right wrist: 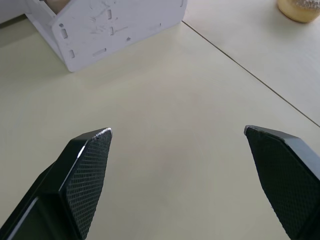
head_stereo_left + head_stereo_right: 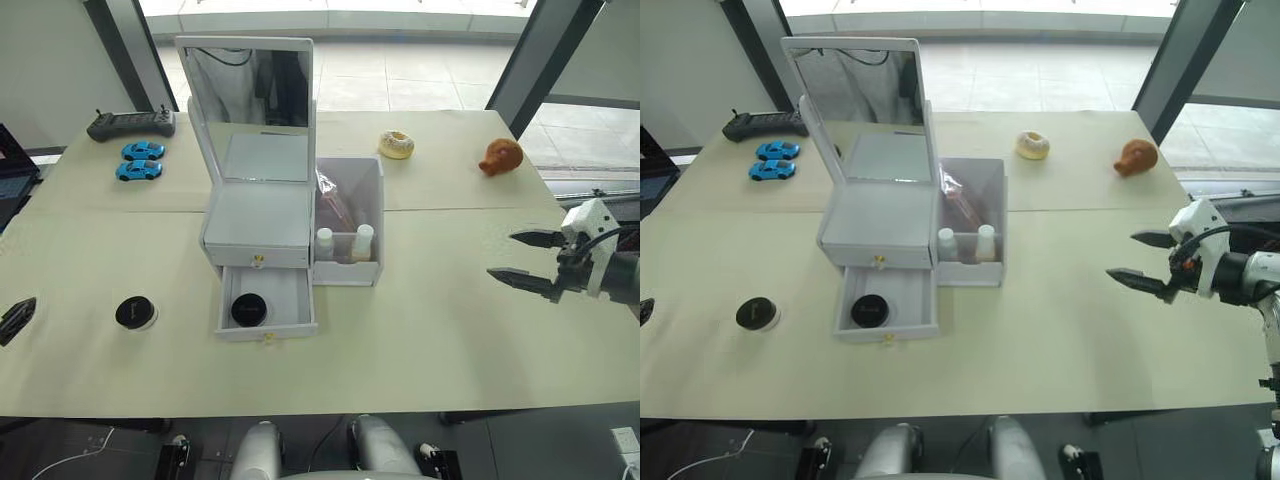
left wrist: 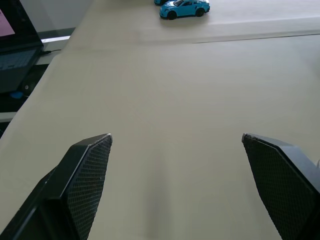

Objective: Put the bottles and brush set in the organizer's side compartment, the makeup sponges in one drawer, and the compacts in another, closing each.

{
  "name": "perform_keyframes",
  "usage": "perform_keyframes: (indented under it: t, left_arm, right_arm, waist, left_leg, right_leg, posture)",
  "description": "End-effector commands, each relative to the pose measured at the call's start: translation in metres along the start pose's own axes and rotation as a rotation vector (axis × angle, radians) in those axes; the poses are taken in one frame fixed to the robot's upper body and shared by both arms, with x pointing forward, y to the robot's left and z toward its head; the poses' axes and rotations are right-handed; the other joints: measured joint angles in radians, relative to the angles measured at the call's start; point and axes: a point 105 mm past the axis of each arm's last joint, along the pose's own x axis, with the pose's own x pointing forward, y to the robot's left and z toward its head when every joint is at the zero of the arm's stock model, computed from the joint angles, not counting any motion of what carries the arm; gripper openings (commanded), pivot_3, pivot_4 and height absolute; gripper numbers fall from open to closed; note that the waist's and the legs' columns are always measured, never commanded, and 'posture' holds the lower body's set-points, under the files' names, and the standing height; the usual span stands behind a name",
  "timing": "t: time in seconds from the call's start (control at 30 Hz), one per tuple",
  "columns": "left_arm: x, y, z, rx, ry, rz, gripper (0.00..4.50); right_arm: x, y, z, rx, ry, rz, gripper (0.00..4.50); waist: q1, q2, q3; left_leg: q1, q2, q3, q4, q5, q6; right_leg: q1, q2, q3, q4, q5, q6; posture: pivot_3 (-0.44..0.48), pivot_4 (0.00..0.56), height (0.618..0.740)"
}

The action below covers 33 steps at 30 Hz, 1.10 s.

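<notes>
Table (image 2: 450, 330) beige, wide. Organizer (image 2: 258, 225) at centre, mirror (image 2: 250, 95) upright at back, drawer fronts facing robot. Lower drawer (image 2: 265, 305) pulled out toward robot, one compact (image 2: 248, 309) lying flat inside; upper drawer closed. Side compartment (image 2: 350, 222) on organizer's right: brush set (image 2: 336, 205) leaning inside, long axis tilted up toward back; two bottles (image 2: 345, 243) upright at front, caps up. Second compact (image 2: 135, 313) on table, well left of organizer. Right gripper (image 2: 523, 258) at right edge, jaws wide apart, empty. Left gripper (image 3: 177, 185) over bare table, jaws wide apart, empty.
</notes>
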Motion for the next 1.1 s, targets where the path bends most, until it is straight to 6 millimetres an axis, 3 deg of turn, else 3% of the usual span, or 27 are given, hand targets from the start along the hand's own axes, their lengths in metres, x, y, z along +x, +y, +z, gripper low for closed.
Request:
perform_keyframes:
  t: [0.03,0.17,0.3,0.43,0.57,0.77,0.97,1.1]
  left_arm:
    - [-0.005,0.002,0.006,0.034,-0.033,-0.006,4.48]
    - [0.003,-0.008,0.013,0.042,-0.057,-0.05,4.48]
    - [0.01,-0.024,0.026,0.064,-0.09,-0.123,4.48]
    - [0.008,-0.057,0.03,0.139,-0.076,-0.248,4.48]
    - [-0.001,-0.08,0.024,0.112,-0.066,-0.313,4.48]
    - [-0.018,-0.092,0.0,0.068,-0.067,-0.241,4.48]
    - [-0.037,-0.095,-0.014,0.041,-0.043,-0.18,4.48]
    - [-0.037,-0.093,-0.026,0.013,0.001,-0.126,4.48]
  right_arm:
    - [-0.004,-0.004,0.023,-0.081,-0.062,-0.039,4.5]
    - [0.005,0.004,0.051,-0.104,-0.117,0.028,4.5]
    - [0.017,0.03,0.089,-0.122,-0.196,0.202,4.5]
    - [0.031,0.08,0.15,-0.103,-0.293,0.522,4.5]
    - [0.041,0.109,0.178,-0.174,-0.317,0.692,4.5]
    - [0.07,0.144,0.207,-0.265,-0.354,0.902,4.5]
    - [0.087,0.158,0.216,-0.29,-0.365,0.978,4.5]
    - [0.105,0.161,0.219,-0.278,-0.377,0.959,4.5]
  waist:
    - [0.0,0.0,0.0]
    - [-0.003,0.001,0.0]
    - [-0.003,0.001,0.0]
    - [-0.011,0.002,0.001]
    - [-0.005,0.002,0.001]
    - [-0.005,0.001,0.0]
    - [-0.001,-0.001,-0.002]
    - [-0.004,-0.001,-0.002]
  left_leg:
    - [0.0,0.0,0.0,0.0,0.0,0.0]
    - [0.0,0.001,-0.001,-0.001,0.0,0.0]
    - [0.0,0.001,-0.001,0.0,0.0,0.0]
    - [0.0,0.001,-0.001,-0.001,0.0,0.0]
    - [0.0,0.003,-0.003,-0.002,0.0,0.0]
    - [-0.001,0.002,-0.003,-0.001,0.0,0.0]
    - [-0.001,0.001,-0.004,-0.001,0.0,0.0]
    - [-0.001,0.0,-0.004,-0.002,0.0,0.0]
  right_leg:
    - [0.0,0.0,0.0,0.0,0.0,0.0]
    - [0.0,0.001,0.0,0.001,0.0,0.0]
    - [0.0,0.001,0.0,0.002,0.0,0.0]
    - [-0.001,0.001,0.0,0.001,0.001,-0.001]
    - [-0.001,0.001,-0.001,0.001,0.001,-0.002]
    - [-0.002,0.0,-0.002,0.001,0.001,-0.003]
    - [-0.002,-0.003,-0.004,0.001,0.002,-0.005]
    - [-0.002,-0.009,-0.005,0.002,0.002,-0.005]
  posture:
    - [0.0,0.15,0.74]
    - [0.0,0.15,0.74]
    - [0.0,0.15,0.74]
    - [0.0,0.15,0.74]
    - [0.0,0.15,0.74]
    - [0.0,0.15,0.74]
    - [0.0,0.15,0.74]
    - [0.0,0.15,0.74]
